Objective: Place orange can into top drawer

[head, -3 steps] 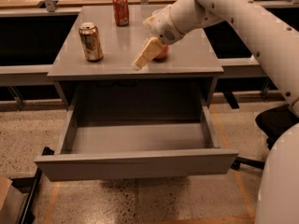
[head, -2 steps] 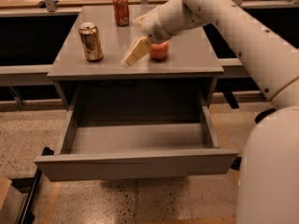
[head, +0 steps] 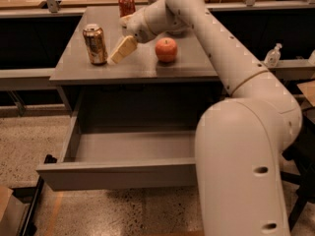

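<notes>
- Jaws of the gripper point down and to the left at the orange can, their tip just beside its right flank. From this side they show as one tan wedge, so I cannot tell whether they are apart or together. They hold nothing.
- The orange can stands upright near the front left of the counter, free on all sides. That leaves room for a grasp from the right, which is likely why the gripper comes in low and slanted from that side.
- The arm reaches in from the right and crosses above the apple, which sits right of the gripper and well apart from the can. Coming over it rather than past it avoids knocking it.
- A red can stands upright at the back edge of the counter, behind the wrist. It is not the one wanted and is out of the line of approach.
- The drawer below the counter is pulled fully out and nothing shows inside it, so it looks ready to take the can once it is lifted.
- By my reading the step in hand is the approach to the grasp. The can is not yet gripped, and the lift and the carry down into the drawer are not yet done.
- One risk is that a nudge from the tip before the grip closes could tip the light can over.
</notes>
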